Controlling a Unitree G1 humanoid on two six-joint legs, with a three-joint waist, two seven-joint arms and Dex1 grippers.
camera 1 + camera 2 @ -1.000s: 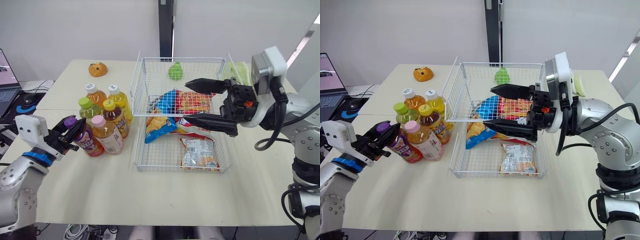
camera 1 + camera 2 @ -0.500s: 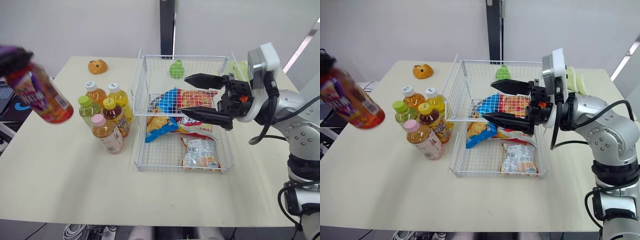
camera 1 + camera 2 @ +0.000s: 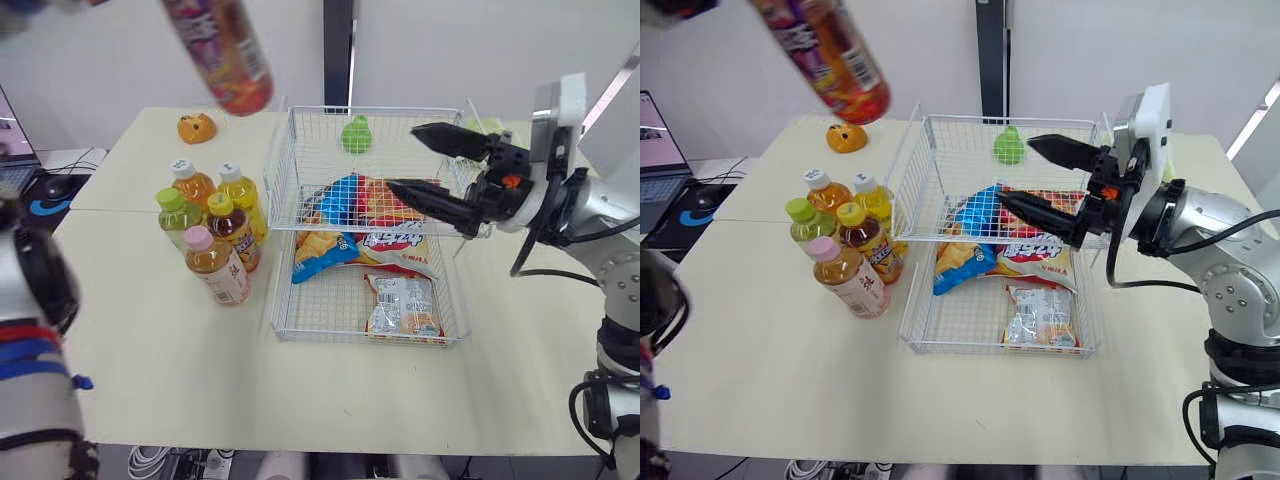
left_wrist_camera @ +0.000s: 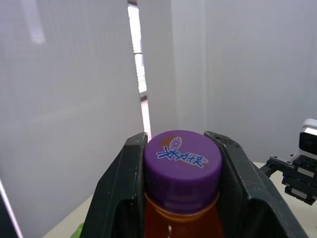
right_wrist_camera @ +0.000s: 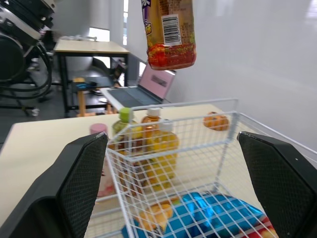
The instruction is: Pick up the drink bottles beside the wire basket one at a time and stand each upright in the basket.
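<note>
Zero in the basket [image 3: 284, 168] yet: we've got the purple-capped bottle [image 3: 222, 55] pinched in the left gripper [image 4: 181, 148] high at its eleven o'clock, right gripper [image 3: 403, 158] spread wide, five bottles [image 3: 212, 228] waiting at nine o'clock.

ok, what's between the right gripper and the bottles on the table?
The basket's left wire wall. The open right gripper is over the basket, the bottles just outside that wall; both eye views show it.
</note>
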